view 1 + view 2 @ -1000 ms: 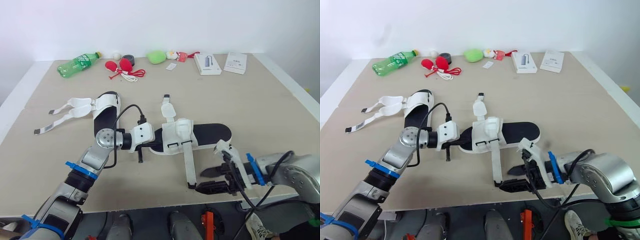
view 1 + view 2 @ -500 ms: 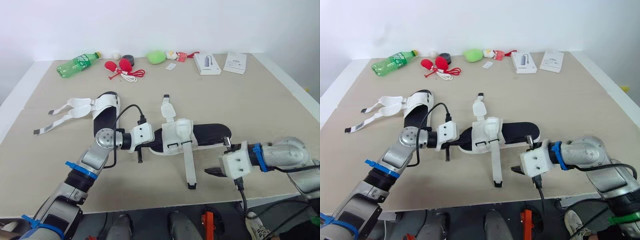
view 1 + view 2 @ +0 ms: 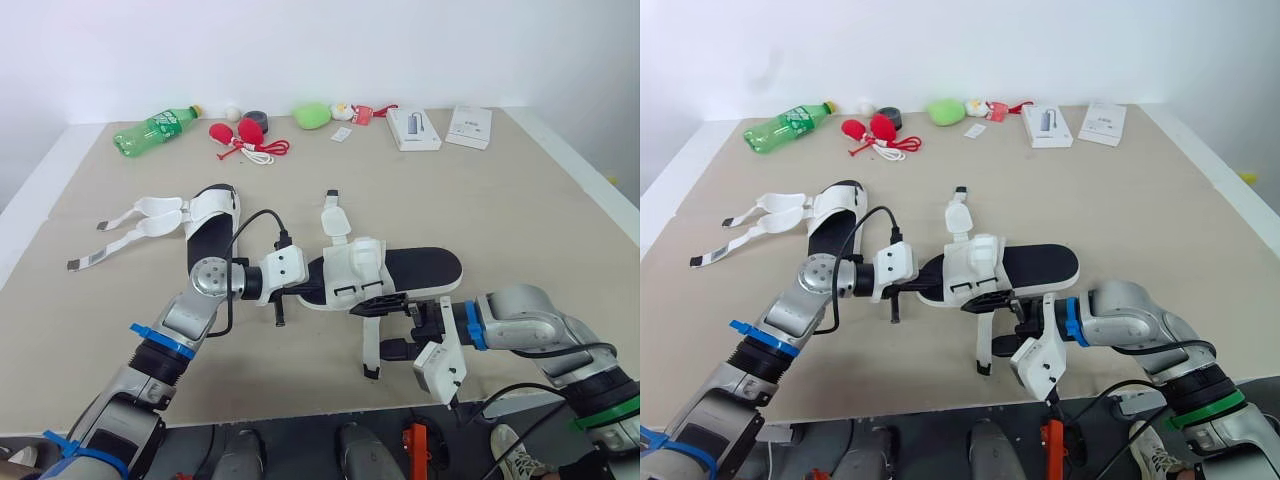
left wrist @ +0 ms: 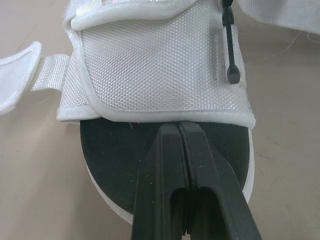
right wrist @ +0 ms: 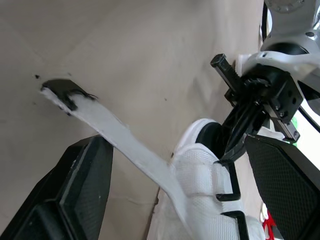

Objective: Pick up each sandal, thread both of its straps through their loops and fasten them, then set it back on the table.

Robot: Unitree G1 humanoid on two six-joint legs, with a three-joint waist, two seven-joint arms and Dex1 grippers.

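The near sandal point(image 3: 425, 268) has a black sole and a white upper point(image 4: 150, 70) and lies mid-table. My left gripper point(image 3: 300, 290) is shut on the sole's toe edge point(image 4: 115, 150). One strap point(image 3: 333, 215) lies pointing away. The other strap point(image 3: 371, 340) runs toward the table's front edge, dark tip point(image 5: 62, 90) down. My right gripper point(image 3: 387, 327) is open, one finger point(image 5: 75, 195) on each side of that strap point(image 5: 115, 135) close to the upper. A second sandal point(image 3: 212, 215) lies to the left with both straps point(image 3: 140, 215) spread open.
Along the back edge sit a green bottle point(image 3: 155, 127), red items with a cord point(image 3: 245, 132), a dark tape roll point(image 3: 257, 117), a green lump point(image 3: 313, 113) and two white boxes point(image 3: 415, 128) point(image 3: 470, 125). The table's front edge point(image 3: 300, 412) runs just below the strap tip.
My right gripper pulled back from the strap tip to the right, then swung left and now straddles the strap near the upper. The strap tip shifted slightly left. The left arm held still.
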